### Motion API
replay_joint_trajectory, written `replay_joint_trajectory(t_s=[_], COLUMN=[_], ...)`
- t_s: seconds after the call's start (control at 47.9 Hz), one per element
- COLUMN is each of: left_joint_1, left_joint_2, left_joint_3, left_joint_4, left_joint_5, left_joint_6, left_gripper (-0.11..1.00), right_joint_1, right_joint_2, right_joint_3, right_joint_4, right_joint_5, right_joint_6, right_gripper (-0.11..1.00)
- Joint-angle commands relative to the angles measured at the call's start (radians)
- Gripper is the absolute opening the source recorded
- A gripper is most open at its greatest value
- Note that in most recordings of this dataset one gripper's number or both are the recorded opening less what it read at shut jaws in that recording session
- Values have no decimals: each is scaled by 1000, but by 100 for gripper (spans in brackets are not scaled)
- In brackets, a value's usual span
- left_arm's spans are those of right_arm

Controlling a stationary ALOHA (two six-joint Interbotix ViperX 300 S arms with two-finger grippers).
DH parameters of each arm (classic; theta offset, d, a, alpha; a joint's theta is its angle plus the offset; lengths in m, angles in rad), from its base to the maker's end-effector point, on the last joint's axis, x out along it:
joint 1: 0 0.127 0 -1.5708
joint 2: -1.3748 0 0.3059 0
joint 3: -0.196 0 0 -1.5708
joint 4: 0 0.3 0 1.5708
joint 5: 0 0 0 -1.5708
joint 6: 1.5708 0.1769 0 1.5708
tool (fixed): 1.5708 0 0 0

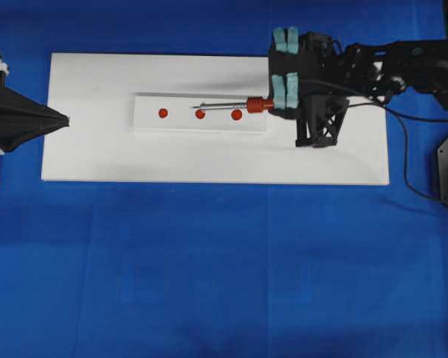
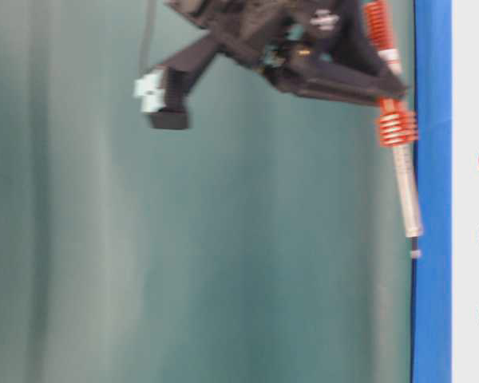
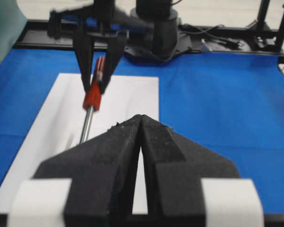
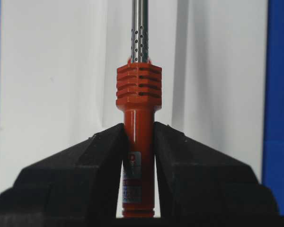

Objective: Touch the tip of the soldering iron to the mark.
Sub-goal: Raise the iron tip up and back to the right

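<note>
The soldering iron [image 1: 258,104] has a red handle, a ribbed red collar and a silver shaft pointing left. My right gripper [image 1: 273,104] is shut on its handle, as the right wrist view [image 4: 138,132] shows. Three red marks sit on a white strip [image 1: 149,123]: left [image 1: 163,112], middle [image 1: 200,114] and right [image 1: 237,115]. The shaft's tip lies just beyond the middle mark in the overhead view. In the table-level view the iron [image 2: 396,128] hangs tilted, its tip apart from the board. My left gripper [image 1: 64,119] is shut and empty at the board's left edge [image 3: 140,118].
The strip lies on a white board [image 1: 97,156] over a blue cloth [image 1: 224,261]. The right arm's black cord [image 1: 403,160] trails off to the right. The iron also shows in the left wrist view [image 3: 92,97], held by the far gripper.
</note>
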Motion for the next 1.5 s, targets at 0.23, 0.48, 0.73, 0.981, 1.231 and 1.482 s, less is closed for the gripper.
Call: replay_joint_trajectory(t_s=[0.23,0.48,0.73,0.981,1.231,1.482], left_joint_1=[-2,-2,-2,-2,-2,-3], left_joint_2=[6,6,6,6,6,6], left_joint_3=[-11,-11,-9,-9,-9,-11], left_joint_4=[2,0,0,2,0,0], left_joint_5=[-9,-9,-9,-9,-9,-9], left_joint_6=[-2,-2,-2,-2,-2,-2], left_gripper=[0,0,0,0,0,0], right_joint_1=[-3,-3,-9,-28,-38,-40], right_joint_2=[-120,-120,-137,-215,-295,-336], right_joint_3=[-100,-101,-83,-14,48,74], right_joint_4=[-49,-54,-54,-54,-54,-54], right_joint_5=[110,114,120,132,183,215], right_joint_6=[0,0,0,2,2,3], right_gripper=[6,6,6,6,6,6])
